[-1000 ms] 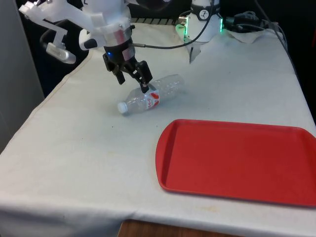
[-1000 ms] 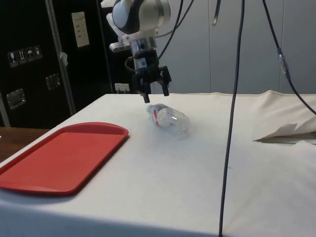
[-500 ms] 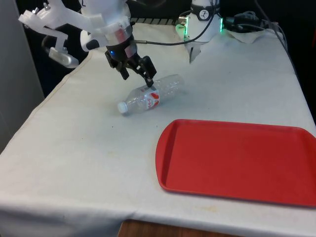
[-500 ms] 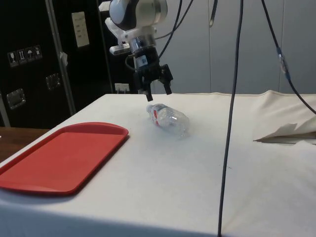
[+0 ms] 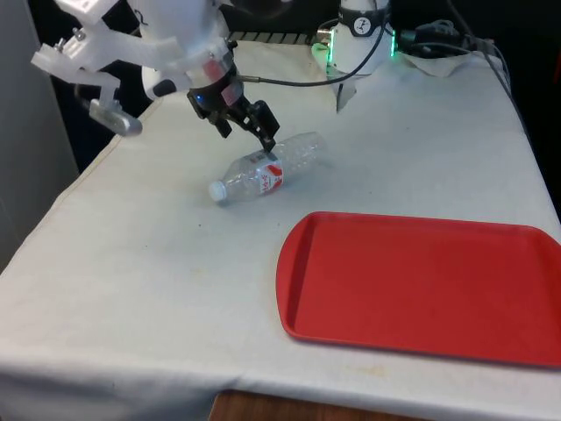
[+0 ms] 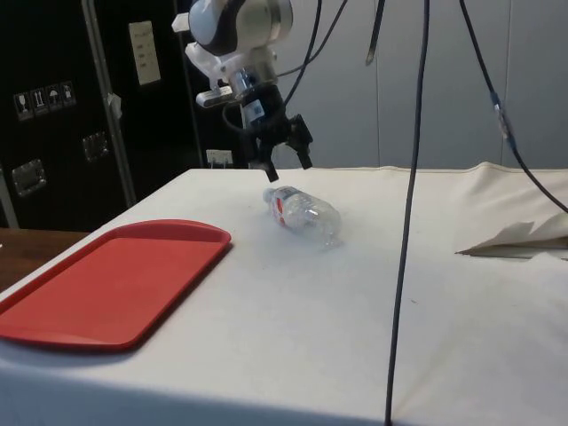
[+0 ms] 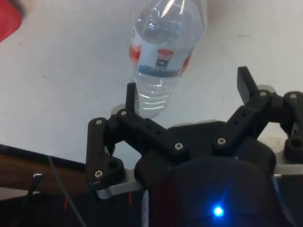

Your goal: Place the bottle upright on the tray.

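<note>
A clear plastic bottle (image 5: 270,167) with a red and white label lies on its side on the white cloth, its white cap (image 5: 216,189) pointing toward the front view's left. It also shows in the side view (image 6: 303,213) and the wrist view (image 7: 166,49). My gripper (image 5: 249,134) (image 6: 287,161) (image 7: 188,92) hangs tilted just above the bottle's label end, open, with nothing between its fingers (image 7: 131,98). The red tray (image 5: 421,285) (image 6: 106,277) lies flat, apart from the bottle, at the front view's right.
Black cables (image 6: 410,177) hang down in the side view before the table. A crumpled fold of white cloth (image 6: 516,237) lies at the table's far end there. The table's edge (image 5: 96,167) runs close to the gripper on the front view's left.
The gripper has tilted slightly above the bottle. The bottle and tray have not moved.
</note>
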You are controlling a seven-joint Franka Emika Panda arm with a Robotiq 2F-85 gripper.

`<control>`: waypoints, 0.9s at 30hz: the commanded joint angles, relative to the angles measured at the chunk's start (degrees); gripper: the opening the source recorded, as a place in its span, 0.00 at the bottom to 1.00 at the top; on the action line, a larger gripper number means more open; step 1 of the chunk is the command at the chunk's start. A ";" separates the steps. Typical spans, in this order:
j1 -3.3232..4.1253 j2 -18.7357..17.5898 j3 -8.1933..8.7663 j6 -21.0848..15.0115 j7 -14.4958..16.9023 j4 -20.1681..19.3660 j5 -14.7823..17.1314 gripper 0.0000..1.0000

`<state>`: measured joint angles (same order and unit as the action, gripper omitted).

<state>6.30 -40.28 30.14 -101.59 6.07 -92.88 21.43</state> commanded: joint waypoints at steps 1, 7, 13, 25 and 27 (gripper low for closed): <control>-0.46 -0.97 -0.11 1.55 -0.11 1.20 0.06 1.00; -0.86 -3.78 0.34 3.61 0.17 4.24 0.57 1.00; -0.80 -6.70 1.55 5.16 0.23 7.85 1.26 1.00; -0.69 -7.45 2.01 5.39 0.46 8.65 1.55 1.00; -0.74 -7.68 1.95 5.67 0.40 8.77 1.55 1.00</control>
<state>5.84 -47.56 32.31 -96.60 6.47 -84.57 22.80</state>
